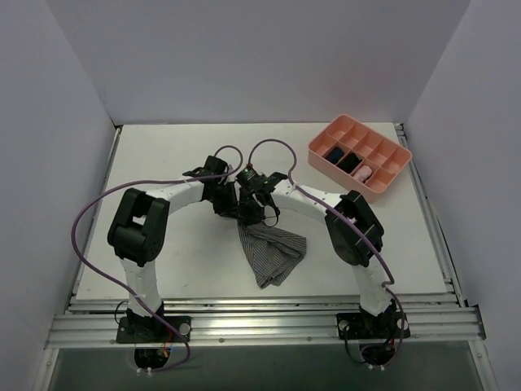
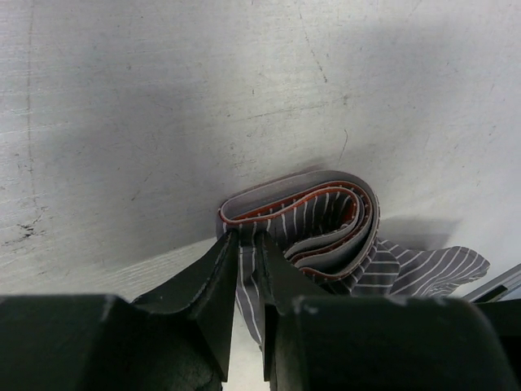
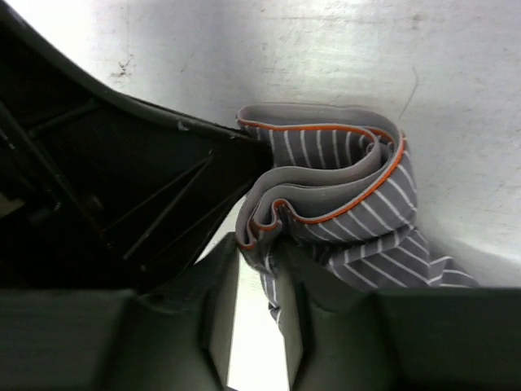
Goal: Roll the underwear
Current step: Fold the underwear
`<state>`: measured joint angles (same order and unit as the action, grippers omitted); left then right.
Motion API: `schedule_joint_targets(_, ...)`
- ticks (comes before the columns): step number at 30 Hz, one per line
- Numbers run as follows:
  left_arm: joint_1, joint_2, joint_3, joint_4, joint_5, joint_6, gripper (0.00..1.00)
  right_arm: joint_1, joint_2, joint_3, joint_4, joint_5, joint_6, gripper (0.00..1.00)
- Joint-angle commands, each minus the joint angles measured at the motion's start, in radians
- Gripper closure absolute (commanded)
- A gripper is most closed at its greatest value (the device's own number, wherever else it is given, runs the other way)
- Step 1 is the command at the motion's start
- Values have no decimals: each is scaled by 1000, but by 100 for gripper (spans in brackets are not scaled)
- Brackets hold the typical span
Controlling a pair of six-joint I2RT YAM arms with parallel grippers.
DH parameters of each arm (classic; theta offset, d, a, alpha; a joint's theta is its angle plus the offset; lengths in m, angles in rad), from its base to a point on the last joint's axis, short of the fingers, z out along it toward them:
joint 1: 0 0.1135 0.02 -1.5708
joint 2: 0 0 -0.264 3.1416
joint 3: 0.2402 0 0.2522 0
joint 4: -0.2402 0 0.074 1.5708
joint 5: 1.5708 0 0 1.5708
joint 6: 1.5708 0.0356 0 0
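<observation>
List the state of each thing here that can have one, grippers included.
underwear: waistband end partly rolled between the grippers, the rest loose on the table.
left gripper: shut on the striped cloth.
right gripper: jaws slightly apart at a fold, grip unclear.
tray: upright, with rolled bundles in some compartments.

From above, the rolled end of the underwear (image 1: 273, 252) is hidden beneath both sets of jaws. Whether the right gripper (image 3: 260, 269) pinches the cloth between its jaws cannot be told; the cloth's tail vanishes behind them.
</observation>
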<state>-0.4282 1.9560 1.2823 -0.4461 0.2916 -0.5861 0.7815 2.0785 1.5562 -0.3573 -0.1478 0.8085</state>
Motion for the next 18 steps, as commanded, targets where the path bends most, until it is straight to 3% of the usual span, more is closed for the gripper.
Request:
schedule_joint_targets(1, 2, -22, -58, -19, -35, -26, 75, 10, -40, 31, -42, 45, -5, 77)
schedule_joint_targets(6, 17, -88, -89, -11, -14, -67, 71, 2, -70, 41, -81, 42, -66, 70)
schedule_joint_targets(18, 89, -213, -37, -59, 62, -57, 64, -4, -104, 24, -40, 40, -72, 71)
